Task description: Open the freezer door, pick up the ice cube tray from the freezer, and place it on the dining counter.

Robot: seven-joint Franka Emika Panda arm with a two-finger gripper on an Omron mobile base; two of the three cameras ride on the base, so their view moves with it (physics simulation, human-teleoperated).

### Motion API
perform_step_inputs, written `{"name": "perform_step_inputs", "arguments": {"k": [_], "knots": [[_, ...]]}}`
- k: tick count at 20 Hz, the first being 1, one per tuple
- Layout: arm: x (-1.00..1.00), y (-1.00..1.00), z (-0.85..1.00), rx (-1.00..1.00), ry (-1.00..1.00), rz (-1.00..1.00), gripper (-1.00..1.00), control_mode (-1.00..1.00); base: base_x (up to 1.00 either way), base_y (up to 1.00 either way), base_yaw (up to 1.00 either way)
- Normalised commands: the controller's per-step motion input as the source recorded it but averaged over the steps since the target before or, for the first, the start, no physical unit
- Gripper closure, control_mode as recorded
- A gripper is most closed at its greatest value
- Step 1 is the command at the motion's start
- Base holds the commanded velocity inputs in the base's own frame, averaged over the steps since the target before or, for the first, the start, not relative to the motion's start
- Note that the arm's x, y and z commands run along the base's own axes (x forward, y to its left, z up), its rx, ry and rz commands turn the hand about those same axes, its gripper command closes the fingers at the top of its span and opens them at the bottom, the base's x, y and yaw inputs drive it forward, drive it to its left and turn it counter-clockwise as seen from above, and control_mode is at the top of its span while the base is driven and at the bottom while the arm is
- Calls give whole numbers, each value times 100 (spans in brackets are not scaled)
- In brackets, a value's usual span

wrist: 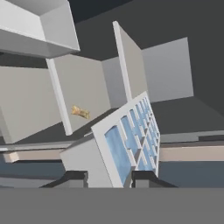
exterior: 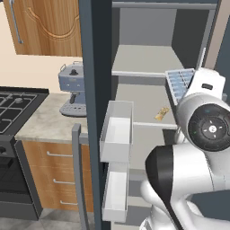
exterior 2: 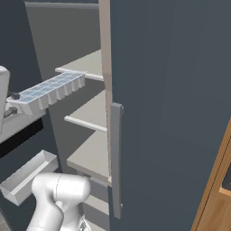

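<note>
Ice cube tray (wrist: 129,140) sits clamped between the two dark finger tips of the gripper (wrist: 108,178) at the bottom centre of the hand view, its pale-blue cells running up and to the right from the tips. From the right base camera the same tray (exterior 2: 48,92) hangs in the air at mid-left of the frame, held at its left end and reaching out to the right toward the shelves, clear of all of them. From the left base camera it (exterior: 179,83) shows at the upper right, just above the arm's white wrist, in front of the open compartment.

Behind it the freezer (exterior: 148,63) stands open, light grey shelves stacked through the middle of the frame. On the second shelf down, a small tan food piece (exterior: 162,113) lies alone, below and left of the tray; the hand view has it (wrist: 80,112) at centre left.

The freezer door (exterior: 95,103) is swung wide, its dark edge running down the centre-left of the frame, with two white inner bins (exterior: 117,131) facing the shelves and its grey bar handle (exterior: 77,175) at lower left.

Further left, a blue coffee machine (exterior: 72,89) rests on a small marbled counter (exterior: 42,123), beside a black stove (exterior: 15,105) at the left edge
</note>
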Motion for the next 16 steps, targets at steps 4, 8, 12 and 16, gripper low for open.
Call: {"name": "perform_step_inputs", "arguments": {"k": [4, 8, 12, 16], "knots": [[-24, 0, 0, 0, 0, 0, 100, -100, 0, 0, 0], [-17, 0, 0, 0, 1, 0, 100, -100, 0, 0, 0], [-8, 0, 0, 0, 0, 0, 100, 100, -45, 0, 4], [0, 0, 0, 0, 0, 0, 100, 100, -91, 0, 29]]}}
